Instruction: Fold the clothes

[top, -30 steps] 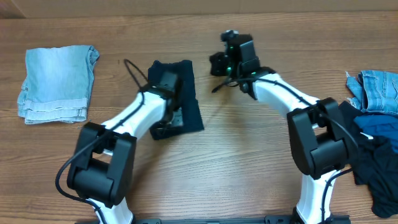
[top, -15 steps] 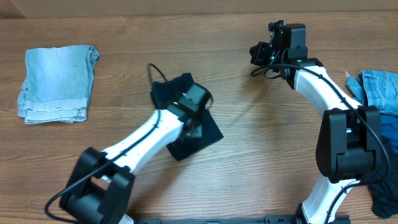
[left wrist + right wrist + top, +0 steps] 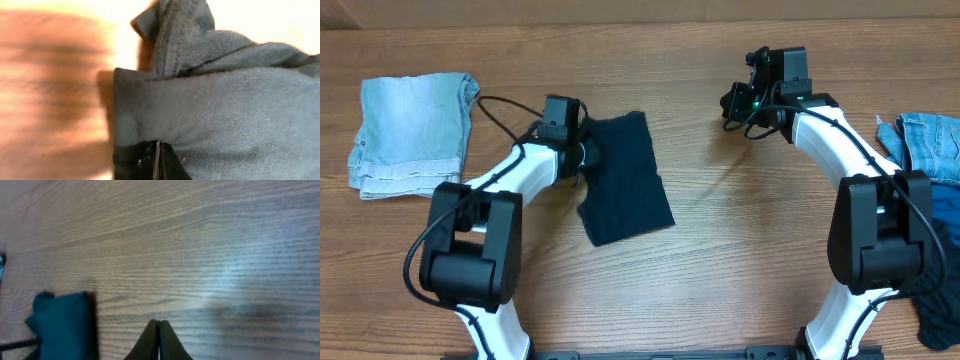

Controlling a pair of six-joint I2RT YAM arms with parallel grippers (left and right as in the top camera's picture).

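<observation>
- Wooden table (image 3: 720,290), with a folded light-blue denim garment (image 3: 415,130) at its left end as the reference.
- To the right of that denim, apart from it, lies the dark navy garment (image 3: 630,185), a folded oblong. Its long axis runs far to near, the near end swung slightly away from the denim.
- The left gripper (image 3: 582,157) sits between the denim and the navy piece, at its denim-side long edge. Its jaws are pressed together, apparently pinching that edge.
- The right gripper (image 3: 732,100) hovers beyond the navy piece, jaws closed and empty.
- The left arm is nearer, so any pull would likely run across the short axis.
</observation>
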